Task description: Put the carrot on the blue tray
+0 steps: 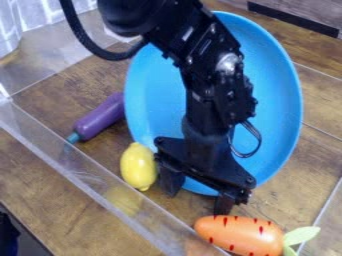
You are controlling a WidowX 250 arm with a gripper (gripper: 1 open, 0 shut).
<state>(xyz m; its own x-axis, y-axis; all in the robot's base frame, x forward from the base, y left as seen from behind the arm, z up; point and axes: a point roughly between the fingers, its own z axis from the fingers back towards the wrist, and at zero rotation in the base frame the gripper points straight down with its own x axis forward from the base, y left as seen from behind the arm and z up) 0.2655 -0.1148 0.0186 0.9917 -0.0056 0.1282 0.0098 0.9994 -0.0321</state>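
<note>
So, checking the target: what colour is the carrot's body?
Orange, with darker stripe marks; carrot shows in the camera view.

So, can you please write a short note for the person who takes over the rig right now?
Gripper: open, pointing down, holding nothing, low over the table just above the carrot.
Carrot: on the wooden table near the front edge, not yet gripped.
Blue tray: behind the arm, looks tipped up on its edge.
Lemon and eggplant: on the table, left of the gripper.
Done: nothing yet.
Left: grip the carrot, put it on the tray.

Tool (203, 182) above carrot (241, 235), blue tray (274, 80) tipped up
</note>
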